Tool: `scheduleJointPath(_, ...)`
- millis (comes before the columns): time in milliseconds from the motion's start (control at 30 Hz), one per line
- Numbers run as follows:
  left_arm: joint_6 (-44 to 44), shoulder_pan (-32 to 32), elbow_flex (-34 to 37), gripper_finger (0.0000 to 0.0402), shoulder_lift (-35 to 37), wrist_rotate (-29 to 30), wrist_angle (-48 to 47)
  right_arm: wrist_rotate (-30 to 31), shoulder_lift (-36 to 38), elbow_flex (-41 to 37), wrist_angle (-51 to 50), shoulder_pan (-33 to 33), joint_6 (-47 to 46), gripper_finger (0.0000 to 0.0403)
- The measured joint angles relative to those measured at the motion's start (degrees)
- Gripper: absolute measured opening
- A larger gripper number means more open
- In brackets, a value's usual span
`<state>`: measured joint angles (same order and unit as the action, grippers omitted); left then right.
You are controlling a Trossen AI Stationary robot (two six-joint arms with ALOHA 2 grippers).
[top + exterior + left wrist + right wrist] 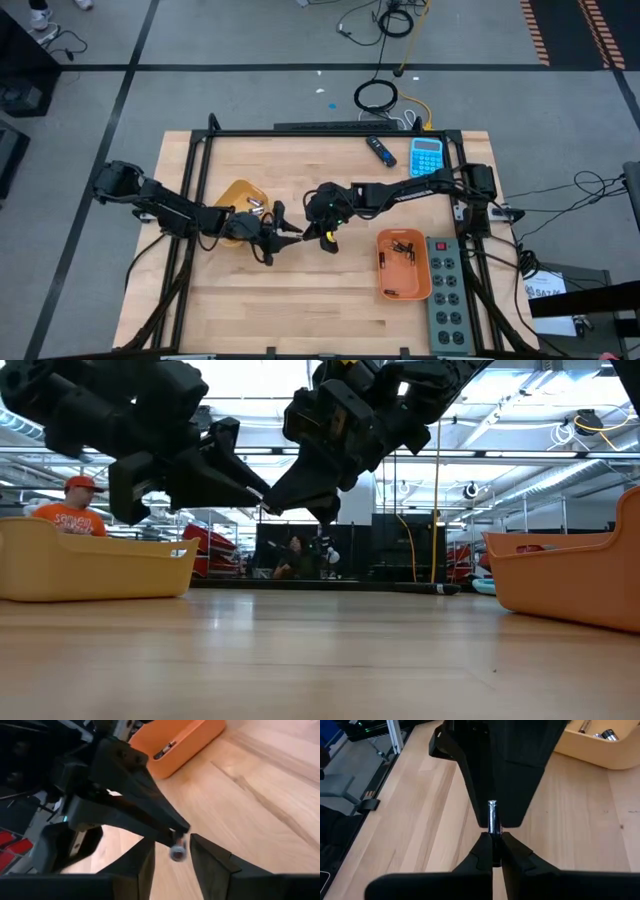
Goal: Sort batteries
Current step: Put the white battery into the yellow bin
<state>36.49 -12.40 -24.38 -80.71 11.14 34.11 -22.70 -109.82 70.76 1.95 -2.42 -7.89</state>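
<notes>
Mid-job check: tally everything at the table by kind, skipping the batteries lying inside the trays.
Plastic trays: 2 (mustard-yellow tray, orange tray)
Small silver cylindrical battery, gripped in the right hand: 1
Blue calculator: 1
Dark blue-tipped stick: 1
Grey power strip: 1
Total: 6

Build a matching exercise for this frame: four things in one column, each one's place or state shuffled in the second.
Column one:
1. yellow plastic tray
2. orange plastic tray
3. shiny silver cylindrical battery
4. light blue calculator

Column two:
A. held in mid-air between the left pincer and the right pincer
B. at the table's far edge, on the right arm's side
C. under the left arm, holding silver batteries
D. beside the grey power strip, holding thin dark batteries

Pairs: 1-C, 2-D, 3-A, 4-B
</notes>
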Motion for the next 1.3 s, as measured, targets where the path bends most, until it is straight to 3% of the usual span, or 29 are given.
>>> scheduleJointPath(267,0.0,1.6,-0.6,0.0048,0.0,-3.7,-0.9,0.0,0.1,0.0,-0.1,-0.2,-0.5,0.0002)
scheduleJointPath(400,0.0,2.0,-0.6,0.0040,0.0,-3.5,-1.3,0.3,0.1,0.0,0.1,-0.2,-0.5,0.0008)
scheduleJointPath(700,-1.0,1.9,-0.6,0.0040,0.0,-0.4,-1.1,0.1,0.6,0.0,1.3,-0.5,-2.0,0.0122)
scheduleJointPath(900,-4.2,1.9,-0.6,0.0040,0.5,0.5,-3.2,-0.4,6.5,0.1,-2.2,-1.7,-0.5,0.0178)
scheduleJointPath(1133,-17.5,1.8,-0.6,0.0040,14.0,0.4,-16.5,9.1,16.5,0.0,-17.5,-2.7,4.9,0.0184)
scheduleJointPath(1300,-29.6,1.1,-0.7,0.0040,27.5,1.2,-28.0,12.1,24.2,-7.8,-15.3,-2.8,5.2,0.0172)
